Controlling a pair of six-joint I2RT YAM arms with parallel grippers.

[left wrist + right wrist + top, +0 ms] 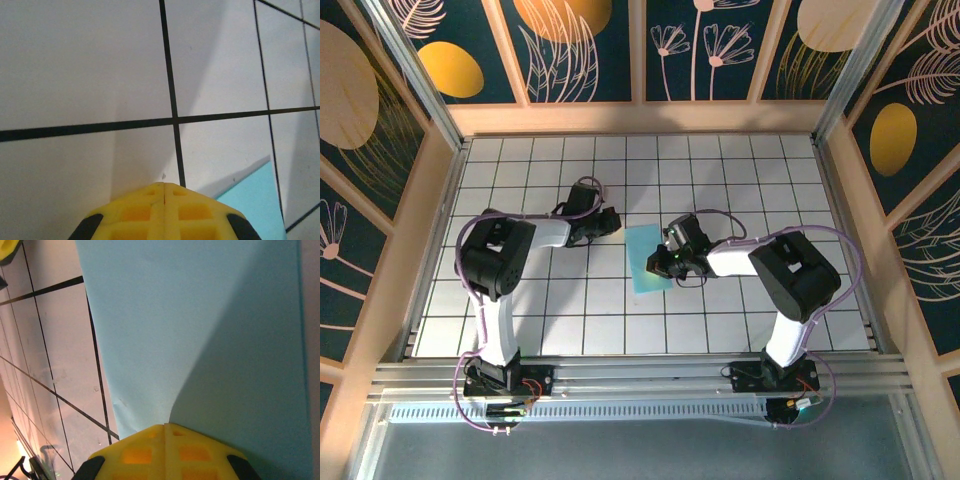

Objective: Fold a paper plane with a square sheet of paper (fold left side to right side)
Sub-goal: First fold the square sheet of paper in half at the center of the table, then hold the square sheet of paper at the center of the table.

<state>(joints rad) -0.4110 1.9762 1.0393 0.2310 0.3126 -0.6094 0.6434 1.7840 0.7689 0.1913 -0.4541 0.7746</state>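
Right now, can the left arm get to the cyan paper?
Probably yes. The left gripper, shut, sits just beside the cyan paper corner, with only bare table between them. The right gripper is over the paper's opposite side, leaving the left-hand edge free.

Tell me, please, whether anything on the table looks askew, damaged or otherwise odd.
Only small things. The square sheet of paper lies slightly turned against the grid lines of the table, and the right wrist view shows a faint crinkle near its left edge. Nothing looks torn or spilled.
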